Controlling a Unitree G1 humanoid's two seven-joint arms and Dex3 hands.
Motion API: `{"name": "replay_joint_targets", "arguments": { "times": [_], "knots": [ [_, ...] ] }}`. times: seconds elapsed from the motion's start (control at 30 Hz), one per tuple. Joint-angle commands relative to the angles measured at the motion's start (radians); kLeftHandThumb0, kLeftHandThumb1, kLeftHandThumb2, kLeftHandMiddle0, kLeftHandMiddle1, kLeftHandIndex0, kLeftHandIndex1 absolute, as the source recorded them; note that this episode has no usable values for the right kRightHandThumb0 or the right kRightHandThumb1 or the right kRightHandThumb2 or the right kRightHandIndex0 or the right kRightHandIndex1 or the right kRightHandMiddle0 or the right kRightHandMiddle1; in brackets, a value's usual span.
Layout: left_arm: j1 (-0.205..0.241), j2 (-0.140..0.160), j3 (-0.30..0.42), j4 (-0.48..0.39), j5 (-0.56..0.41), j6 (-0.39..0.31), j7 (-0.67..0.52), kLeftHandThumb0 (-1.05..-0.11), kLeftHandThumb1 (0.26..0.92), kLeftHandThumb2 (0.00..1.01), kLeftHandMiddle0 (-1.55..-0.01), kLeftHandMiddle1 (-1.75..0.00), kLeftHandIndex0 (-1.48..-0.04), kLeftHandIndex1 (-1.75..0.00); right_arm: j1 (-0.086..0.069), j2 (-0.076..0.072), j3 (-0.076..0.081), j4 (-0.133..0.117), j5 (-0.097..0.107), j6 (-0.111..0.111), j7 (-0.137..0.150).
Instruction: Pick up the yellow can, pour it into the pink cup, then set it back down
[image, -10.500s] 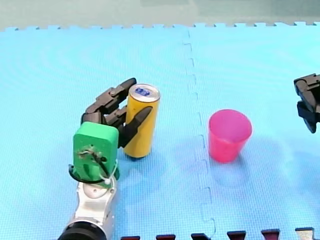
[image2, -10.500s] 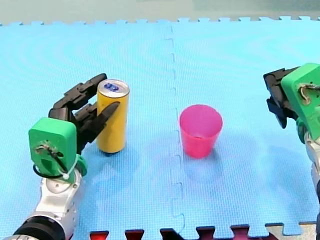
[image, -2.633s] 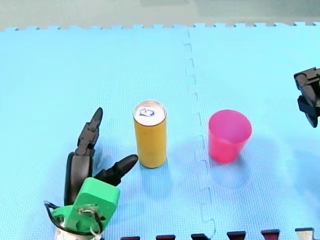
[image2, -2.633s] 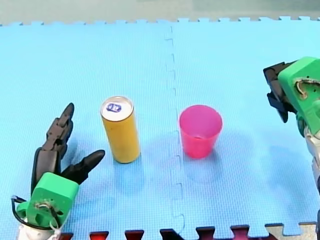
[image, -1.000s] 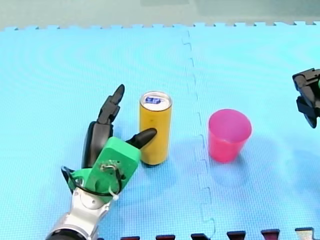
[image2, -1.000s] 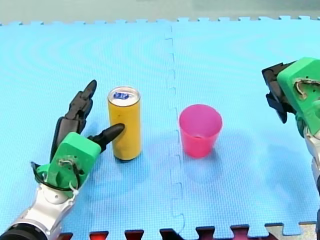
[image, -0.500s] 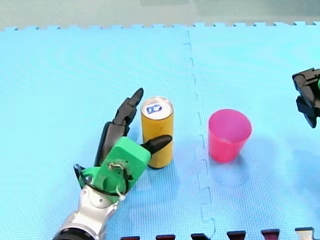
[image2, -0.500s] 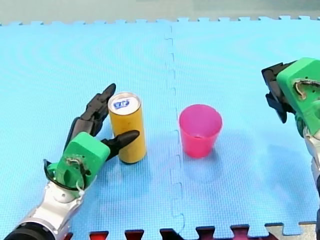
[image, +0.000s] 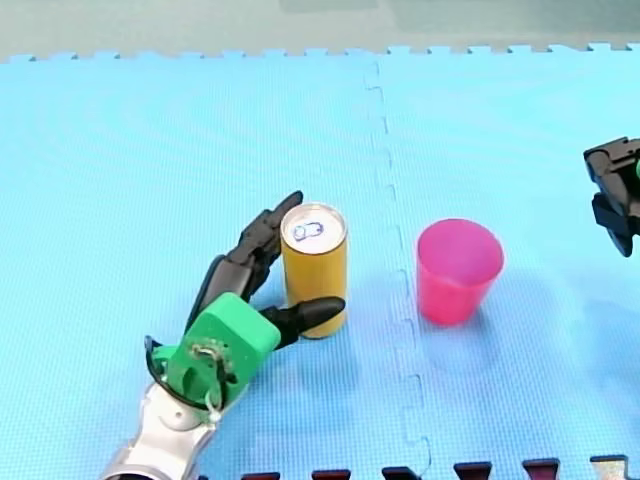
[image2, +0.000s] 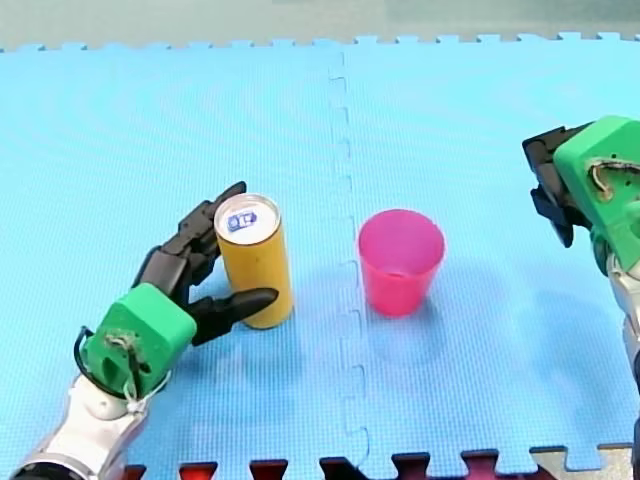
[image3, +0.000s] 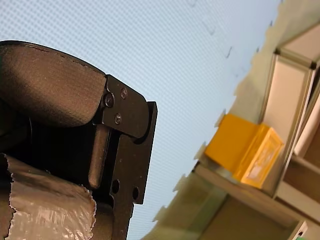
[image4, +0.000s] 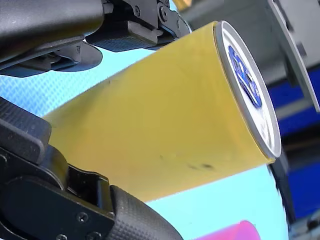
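The tall yellow can with a silver, blue-printed lid stands upright on the blue foam mat, left of the pink plastic cup. The left hand is open around it. Close in, the second wrist view shows a dark scuff on its side. The right hand is open, empty, far right.

Yellow can, silver lid blue-marked; pink cup; blue mat.

yellow can: upright, silver top, blue tab | pink cup: upright, open, near can, apart

Past the blue mat sits an orange box.
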Motion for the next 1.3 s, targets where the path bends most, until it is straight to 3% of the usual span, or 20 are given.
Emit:
{"name": "replay_joint_targets", "arguments": {
  "times": [0.0, 0.3, 0.57, 0.73, 0.83, 1.27],
  "knots": [
    [0.012, 0.037, 0.02, 0.003, -0.039, -0.048, -0.078, -1.034, 0.806, 0.02, -0.3, 0.0, -0.29, 0.0, 0.003, -0.008, -0.004, 0.0, 0.004, -0.003, 0.003],
    [0.043, 0.027, 0.09, 0.023, -0.149, -0.151, -0.207, -1.048, 0.84, 0.02, -0.25, 0.0, -0.24, 0.0, -0.002, -0.012, -0.007, 0.001, 0.007, 0.006, 0.009],
    [0.059, 0.024, 0.14, -0.003, -0.217, -0.151, -0.269, -1.048, 0.807, 0.0, -0.24, 0.0, -0.24, 0.0, -0.007, -0.013, -0.005, 0.001, 0.004, 0.009, 0.006],
    [0.063, 0.042, 0.168, -0.012, -0.24, -0.14, -0.287, -1.048, 0.803, 0.0, -0.24, 0.0, -0.24, 0.0, -0.008, -0.014, -0.007, 0.001, 0.006, 0.01, 0.008],
    [0.063, 0.053, 0.18, -0.015, -0.238, -0.135, -0.279, -1.048, 0.802, 0.0, -0.24, 0.0, -0.24, 0.0, -0.008, -0.015, -0.008, 0.0, 0.007, 0.009, 0.008],
    [0.064, 0.042, 0.172, -0.001, -0.175, -0.142, -0.185, -1.048, 0.806, 0.0, -0.24, 0.0, -0.24, 0.0, -0.014, -0.015, -0.005, 0.0, 0.004, 0.012, 0.007]
  ]
}}
